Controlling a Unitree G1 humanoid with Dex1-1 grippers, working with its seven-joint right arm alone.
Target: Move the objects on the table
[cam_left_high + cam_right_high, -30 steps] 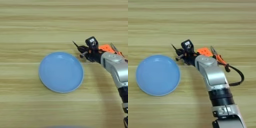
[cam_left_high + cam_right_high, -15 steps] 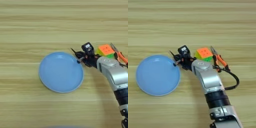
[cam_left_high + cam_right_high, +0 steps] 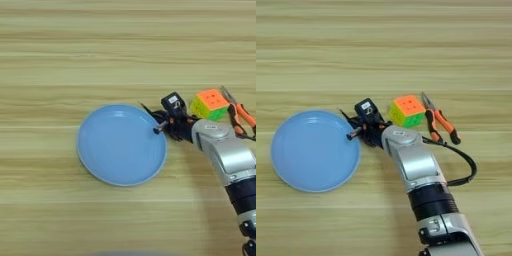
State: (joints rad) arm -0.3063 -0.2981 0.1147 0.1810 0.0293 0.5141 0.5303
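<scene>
Right gripper [image 3: 357,128] sits at the right rim of the blue plate [image 3: 117,146], fingertips over the rim edge. Its own thin black fingertips point up-left, and it is shut with nothing held. Plate lies flat, roughly mid-desk, a bit toward the near edge. Rubik's cube [image 3: 406,110] sits just right of the gripper, w/ the orange-handled pliers [image 3: 437,120] beside it, further toward the desk's right edge; a black cable loops off the forearm near them.

Handling, my guess: plate looks hard and smooth, prob slippery, only graspable at the rim, or pushed. Pliers are heavier, metal jaws, rubbery handles give best grip, take both handles together near the pivot. Desk [image 3: 60,55] is smooth wood, things will slide easily.
</scene>
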